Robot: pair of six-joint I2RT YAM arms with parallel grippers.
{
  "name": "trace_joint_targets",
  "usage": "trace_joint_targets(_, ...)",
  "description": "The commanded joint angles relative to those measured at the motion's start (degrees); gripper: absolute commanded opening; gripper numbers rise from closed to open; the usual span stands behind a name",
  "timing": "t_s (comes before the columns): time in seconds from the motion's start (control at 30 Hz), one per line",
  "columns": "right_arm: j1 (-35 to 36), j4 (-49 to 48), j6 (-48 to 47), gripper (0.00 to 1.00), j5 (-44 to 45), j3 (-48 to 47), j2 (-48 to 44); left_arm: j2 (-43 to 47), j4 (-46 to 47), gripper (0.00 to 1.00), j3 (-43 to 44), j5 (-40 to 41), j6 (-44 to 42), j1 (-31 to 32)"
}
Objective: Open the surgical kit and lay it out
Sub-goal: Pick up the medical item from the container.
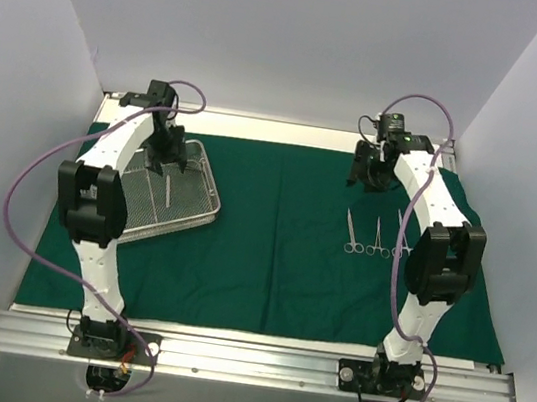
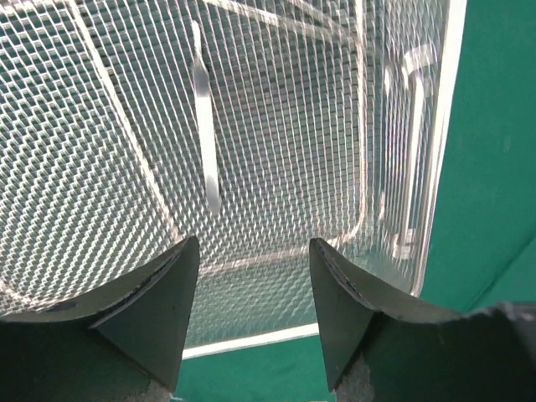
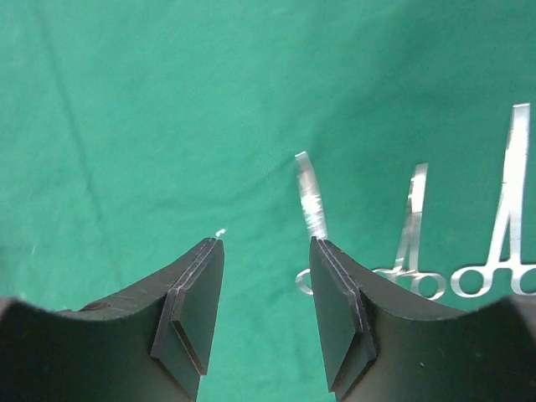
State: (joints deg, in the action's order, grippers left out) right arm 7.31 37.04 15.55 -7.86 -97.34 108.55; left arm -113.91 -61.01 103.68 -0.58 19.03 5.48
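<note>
Gaping empty: left fingers (image 2: 172, 280) over mesh tray (image 2: 293, 142); right fingers (image 3: 201, 289) above green cloth (image 3: 167, 100)

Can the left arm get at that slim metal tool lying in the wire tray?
Probably yes: its open end effector hangs right over the tray, and nothing covers the tool.

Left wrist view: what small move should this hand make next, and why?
Probably lower the open, empty left hand forward onto the slim steel instrument lying in the rectangular silver wire-mesh tray and close on it: it sits just ahead, not yet laid out on the dark green cloth.
</note>
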Motion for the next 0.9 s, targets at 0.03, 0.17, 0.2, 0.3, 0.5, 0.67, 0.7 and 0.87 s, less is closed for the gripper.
trace_joint_targets(0.03,3.05,3.92,0.36,0.46,-0.23,-0.75,-1.50,-5.70,-3.75,0.63,10.55,3.83,8.03,-0.47)
trace_joint_targets(0.17,3.41,4.53,-0.61,0.46,0.56,-0.66,-2.12,-12.99,-7.36,0.59,16.72,4.54,17.77,-0.12)
trace_joint_targets(0.2,3.41,4.54,-0.78,0.46,0.48,-0.40,-2.64,-13.53,-7.10,0.59,17.34,4.53,19.19,0.41)
trace_joint_targets(0.3,3.41,4.54,-0.79,0.46,-0.23,-0.22,-3.43,-15.02,-5.96,0.58,18.57,6.90,23.94,1.11)
trace_joint_targets(0.5,3.41,4.10,-1.49,0.46,-0.75,0.83,-5.28,-17.49,-7.90,0.62,20.95,11.03,34.92,1.03)
trace_joint_targets(0.67,3.41,2.87,-0.70,0.46,-3.04,4.52,-8.00,-18.89,-9.02,0.64,22.35,14.11,43.08,1.38)
trace_joint_targets(0.7,3.41,2.78,-0.96,0.46,-3.21,4.88,-8.35,-19.16,-9.30,0.65,22.79,14.90,44.07,1.38)
trace_joint_targets(0.87,3.41,2.08,-1.49,0.46,-3.22,7.07,-10.46,-20.38,-9.03,0.66,23.50,16.58,50.21,1.47)
